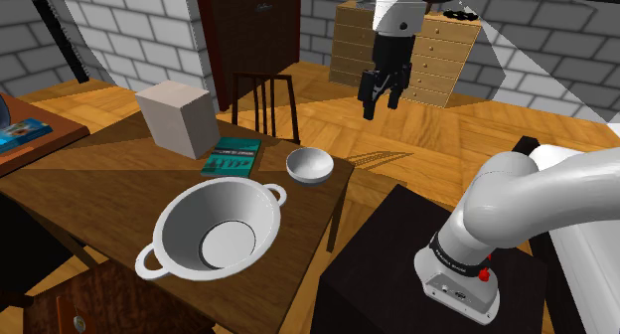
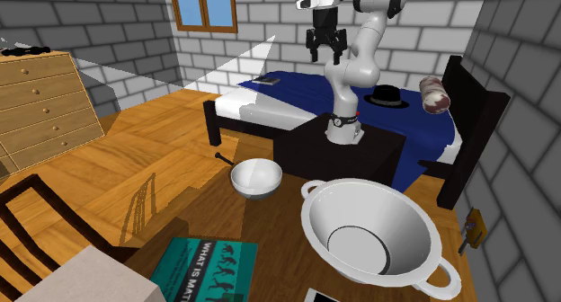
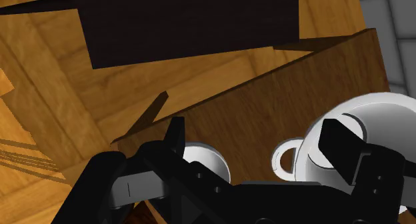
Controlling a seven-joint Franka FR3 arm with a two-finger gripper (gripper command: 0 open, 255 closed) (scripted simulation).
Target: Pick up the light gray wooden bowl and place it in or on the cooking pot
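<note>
There's the table [image 1: 109,193], a pale box [image 1: 177,118] sitting on it and a teal book [image 1: 232,157] lying just beside that box. At the table's far edge stands a dark chair [image 1: 264,80], and well beyond the table is a wooden chest of drawers [image 1: 437,54].

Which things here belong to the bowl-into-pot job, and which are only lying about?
For the job: small pale bowl, white two-handled pot, open gripper.
Lying about: teal book, white box, chair, chest of drawers.
</note>
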